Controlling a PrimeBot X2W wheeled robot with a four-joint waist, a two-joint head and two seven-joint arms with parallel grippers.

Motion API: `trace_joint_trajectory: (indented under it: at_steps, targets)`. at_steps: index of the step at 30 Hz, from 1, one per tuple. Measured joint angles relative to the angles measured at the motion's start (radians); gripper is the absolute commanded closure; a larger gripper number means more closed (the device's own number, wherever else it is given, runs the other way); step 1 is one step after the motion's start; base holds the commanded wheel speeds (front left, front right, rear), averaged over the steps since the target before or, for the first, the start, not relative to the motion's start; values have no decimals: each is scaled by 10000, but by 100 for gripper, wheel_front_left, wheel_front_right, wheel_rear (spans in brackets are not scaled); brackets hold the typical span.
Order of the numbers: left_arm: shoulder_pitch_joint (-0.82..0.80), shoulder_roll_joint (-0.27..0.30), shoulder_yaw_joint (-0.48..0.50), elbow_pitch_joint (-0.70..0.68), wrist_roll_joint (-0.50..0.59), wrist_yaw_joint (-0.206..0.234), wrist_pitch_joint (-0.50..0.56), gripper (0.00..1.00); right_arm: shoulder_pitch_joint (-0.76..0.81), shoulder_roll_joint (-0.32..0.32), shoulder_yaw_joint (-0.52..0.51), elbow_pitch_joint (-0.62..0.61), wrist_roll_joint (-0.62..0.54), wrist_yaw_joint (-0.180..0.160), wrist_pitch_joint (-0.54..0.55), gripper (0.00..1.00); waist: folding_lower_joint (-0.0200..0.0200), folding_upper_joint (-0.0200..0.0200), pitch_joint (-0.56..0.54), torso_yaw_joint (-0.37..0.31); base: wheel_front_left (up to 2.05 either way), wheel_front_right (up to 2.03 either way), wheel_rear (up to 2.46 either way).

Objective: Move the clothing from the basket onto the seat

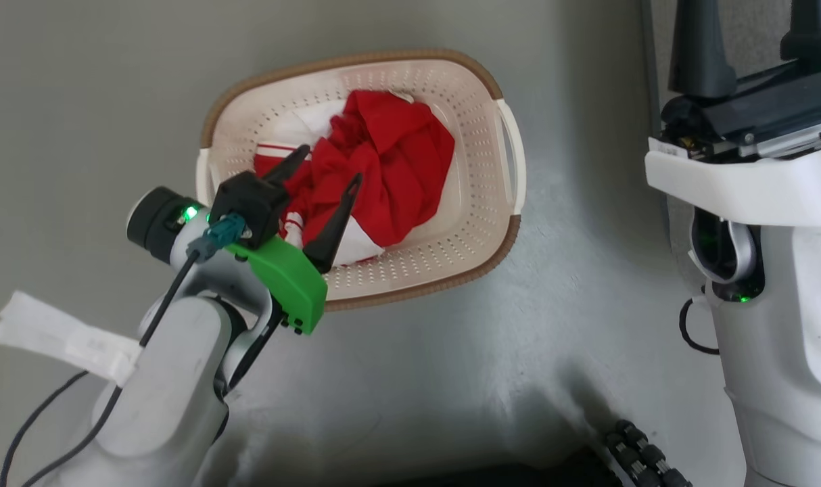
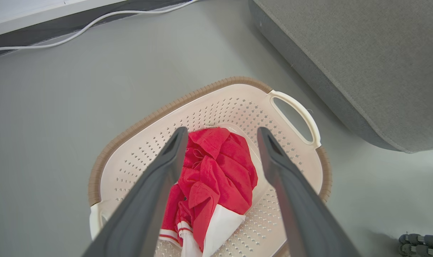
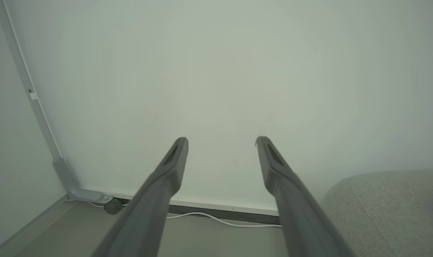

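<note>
Left gripper (image 1: 329, 164), jaws wide and empty, poised over the basket (image 2: 238, 103). The crumpled red-and-white garment (image 2: 220, 171) lies straight ahead between its fingers (image 2: 159, 185), seemingly untouched. Right gripper (image 3: 222, 139), equally wide, points at the wall (image 3: 216, 71), nearer the grey seat (image 2: 362, 64).

Cream perforated basket (image 1: 475, 176), brown rim, crumpled red-and-white clothing (image 1: 383, 162) inside, grey fabric seat (image 2: 362, 64) near it

Living room: sofa (image 2: 362, 64), laundry basket (image 2: 223, 107)
</note>
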Motion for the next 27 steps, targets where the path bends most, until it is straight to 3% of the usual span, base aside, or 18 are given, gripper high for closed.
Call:
trace_joint_trajectory:
  at_steps: [13, 27]
  targets:
    - [-823, 171, -148, 857, -23, -40, 938, 0, -941, 73, -33, -236, 169, -104, 0, 0, 0, 0, 1657, -731, 0, 0, 0]
    - [-1159, 447, 263, 1511, -232, -42, 1244, 0, -1177, 104, 153, -194, 602, -286, 0, 0, 0, 0, 2402, -1502, 0, 0, 0]
